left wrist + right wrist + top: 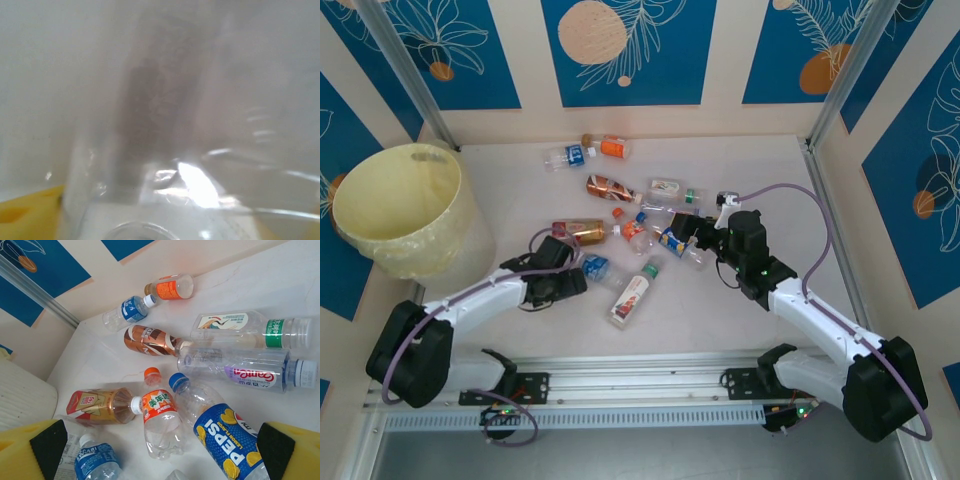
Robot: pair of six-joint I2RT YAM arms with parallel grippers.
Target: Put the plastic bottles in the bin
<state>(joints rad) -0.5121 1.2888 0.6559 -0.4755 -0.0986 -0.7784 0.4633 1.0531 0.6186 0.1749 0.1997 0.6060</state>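
Right wrist view: the right claw (pixel 165 447) is apart over the blue-yellow bottle (pixel 225 440), which may roll away when squeezed; left claw (pixel 575 278), cannot tell.

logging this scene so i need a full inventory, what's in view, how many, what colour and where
plastic bottles: about eleven, clear with blue, orange, red, green or white labels, lying scattered mid-table
Pepsi bottle: one of those, blue label, right side of the pile
bin: one, pale yellow, left side of the table, no bottle seen inside
table: one, white, under everything
wall panels: several, blue and cream, around the table
left gripper: one, black, at the pile's near-left edge, jaws unclear
right gripper: one, yellow fingers, open, well above the table
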